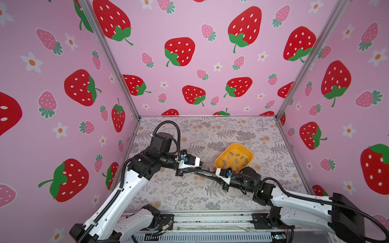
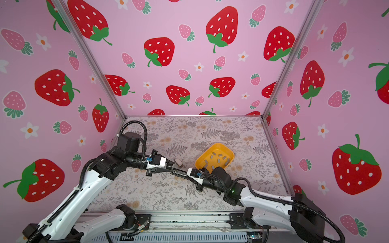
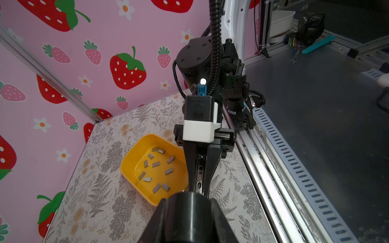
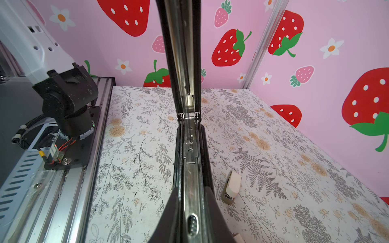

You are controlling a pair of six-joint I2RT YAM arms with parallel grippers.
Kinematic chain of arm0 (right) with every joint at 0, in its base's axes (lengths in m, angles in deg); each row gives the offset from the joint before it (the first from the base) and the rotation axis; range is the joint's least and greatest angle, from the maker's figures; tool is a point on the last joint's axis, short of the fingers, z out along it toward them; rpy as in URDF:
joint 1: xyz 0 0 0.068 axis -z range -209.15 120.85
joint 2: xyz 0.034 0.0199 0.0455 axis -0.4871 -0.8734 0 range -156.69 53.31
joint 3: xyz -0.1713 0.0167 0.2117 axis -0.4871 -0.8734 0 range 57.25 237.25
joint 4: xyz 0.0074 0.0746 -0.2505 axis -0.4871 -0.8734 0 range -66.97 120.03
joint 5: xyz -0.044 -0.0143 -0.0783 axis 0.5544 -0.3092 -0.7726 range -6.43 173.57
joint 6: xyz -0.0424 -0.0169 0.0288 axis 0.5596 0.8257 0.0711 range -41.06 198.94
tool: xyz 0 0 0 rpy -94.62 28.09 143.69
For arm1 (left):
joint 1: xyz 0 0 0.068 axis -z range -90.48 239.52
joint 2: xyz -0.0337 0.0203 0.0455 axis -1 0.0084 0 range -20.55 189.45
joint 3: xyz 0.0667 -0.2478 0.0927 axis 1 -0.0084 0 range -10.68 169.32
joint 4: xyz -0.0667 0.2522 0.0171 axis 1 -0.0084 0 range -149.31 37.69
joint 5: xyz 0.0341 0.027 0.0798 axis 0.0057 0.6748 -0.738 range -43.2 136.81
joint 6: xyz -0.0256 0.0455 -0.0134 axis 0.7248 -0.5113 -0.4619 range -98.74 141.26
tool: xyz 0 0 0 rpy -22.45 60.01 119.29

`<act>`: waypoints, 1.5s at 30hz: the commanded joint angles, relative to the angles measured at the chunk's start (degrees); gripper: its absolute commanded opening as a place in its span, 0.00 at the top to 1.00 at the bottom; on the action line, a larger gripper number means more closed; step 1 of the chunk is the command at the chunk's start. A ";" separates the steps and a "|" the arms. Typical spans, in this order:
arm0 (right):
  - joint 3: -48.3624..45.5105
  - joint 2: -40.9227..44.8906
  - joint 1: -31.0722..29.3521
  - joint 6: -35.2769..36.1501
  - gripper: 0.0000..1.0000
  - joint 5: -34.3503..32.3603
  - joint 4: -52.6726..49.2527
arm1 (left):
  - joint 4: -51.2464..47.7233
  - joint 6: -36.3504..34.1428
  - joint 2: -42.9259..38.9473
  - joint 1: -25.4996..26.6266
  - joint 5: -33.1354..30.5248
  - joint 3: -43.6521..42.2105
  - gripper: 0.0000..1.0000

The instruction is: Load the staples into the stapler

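Both top views: long black stapler w/ metal rail [image 1: 208, 173] spans between L gripper [image 1: 201, 168] and R gripper [image 1: 215, 174], each clamped on one end. Small grey metal staples [image 1: 237, 155] lie loose in yellow plastic tray [image 1: 235, 145], just beyond R gripper. Left wrist: R gripper pinches stapler; staples scattered in tray. Right wrist: stapler hinged open, squeezed between fingers [image 4: 166, 221].
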 commanded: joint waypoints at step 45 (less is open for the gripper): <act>-0.72 5.54 -5.22 -10.48 0.86 -21.45 5.45 | 44.39 44.14 -4.71 -18.83 -44.32 -7.49 0.31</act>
